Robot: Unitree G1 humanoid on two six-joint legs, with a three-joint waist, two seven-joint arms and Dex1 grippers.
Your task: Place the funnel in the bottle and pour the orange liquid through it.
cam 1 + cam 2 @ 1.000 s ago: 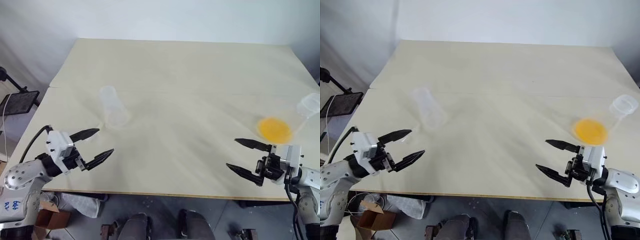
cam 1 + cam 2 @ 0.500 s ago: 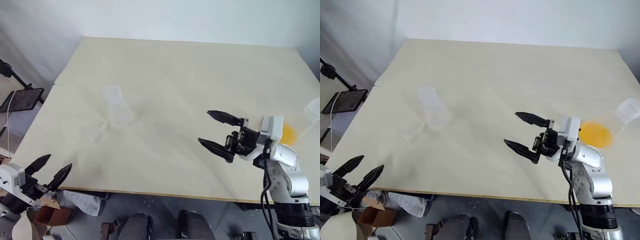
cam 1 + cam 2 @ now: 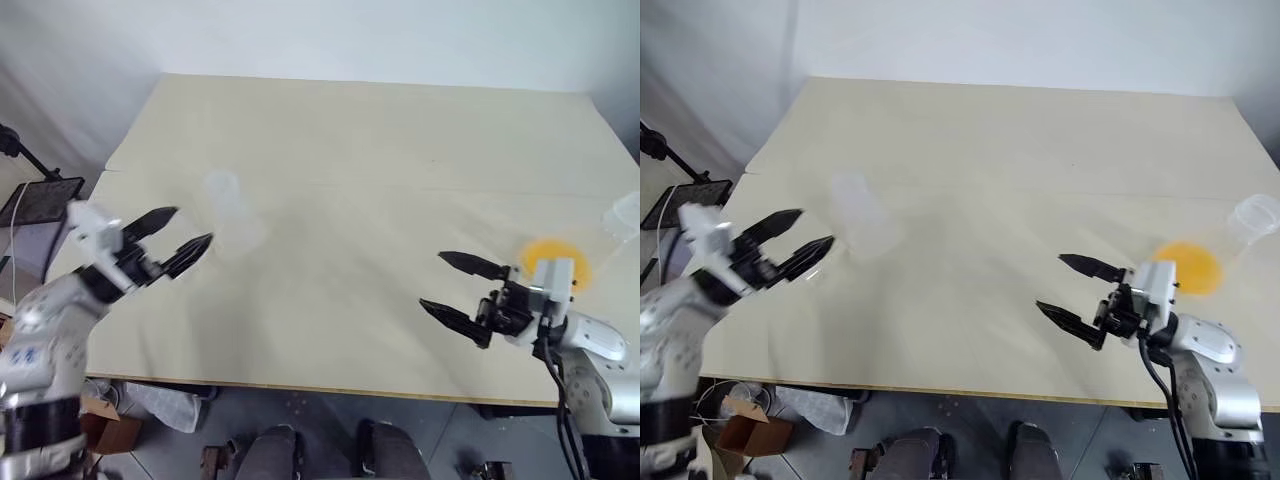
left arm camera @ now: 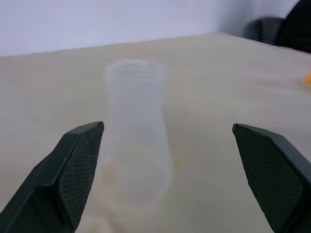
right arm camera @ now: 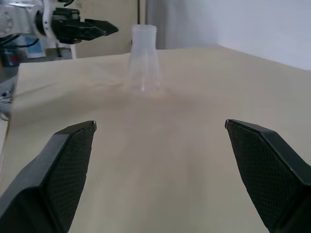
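The bottle (image 3: 228, 215) stood upright on the desk (image 3: 370, 150), toward its left edge and about midway between the near and far edges. It was clear and looked empty. The funnel could not be made out in any view.

The left gripper (image 3: 178, 238) hung over the left part of the desk just beside the bottle, on its near-left side, and pointed at it. Its 2 fingers (image 4: 73, 172) were spread wide and held nothing. In the left wrist view the bottle (image 4: 137, 141) stood between them, farther off, with neither finger touching it.

The orange liquid (image 3: 1185, 266) sat as a shallow layer in a clear vessel near the right edge of the desk. The vessel's open mouth showed above the liquid.

The right gripper (image 3: 1075, 294) hung over the near right part of the desk, left of the orange liquid and apart from it, pointing toward the desk's left side. Its 2 fingers (image 5: 63, 165) were also spread wide and empty. The right wrist view looked across the bare desk to the bottle (image 5: 143, 60), well away, with the left gripper (image 5: 99, 30) beside it.
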